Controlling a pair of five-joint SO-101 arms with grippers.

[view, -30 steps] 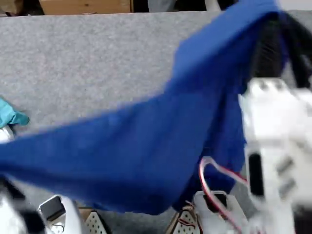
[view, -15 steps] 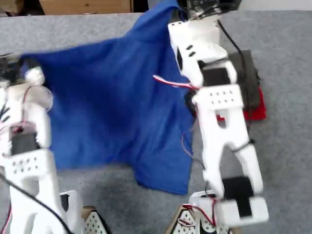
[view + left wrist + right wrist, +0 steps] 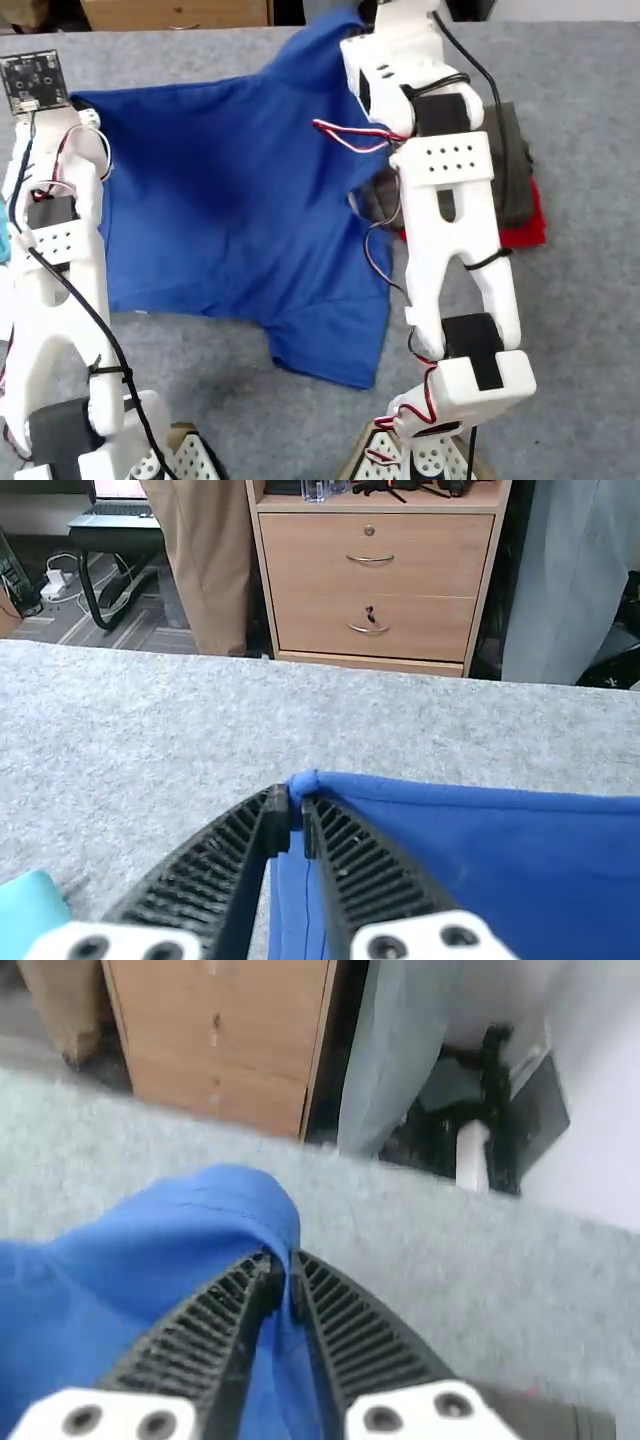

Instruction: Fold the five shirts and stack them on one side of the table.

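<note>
The left hand (image 3: 296,802) is clenched on one corner of the plain blue cotton shirt (image 3: 480,870), its ribbed fingers (image 3: 350,850) pinching a small nub of fabric well above the grey felt desk (image 3: 130,740). The right hand (image 3: 280,1260) is likewise clamped shut on the shirt (image 3: 120,1290), which humps up over its fingertips in a rounded fold. From both hands the cloth runs back toward the arm bases. In the high view the shirt (image 3: 230,210) is spread out over the desk (image 3: 580,320), and the gripped edge stretches between the two hands along the side farthest from the bases. That held edge is the long side that the coming fold seems to carry over toward the bases. The rest of the shirt lies on the base side of both hands, and a sleeve pokes out beyond the hem on the right arm's side. Just outboard of the right arm sits a dark folded garment (image 3: 515,165) on a folded red shirt (image 3: 527,228), so the right hand looks nearer the stack. A scrap of teal cloth (image 3: 25,910) lies beside the left hand, on the side away from the blue shirt.
</note>
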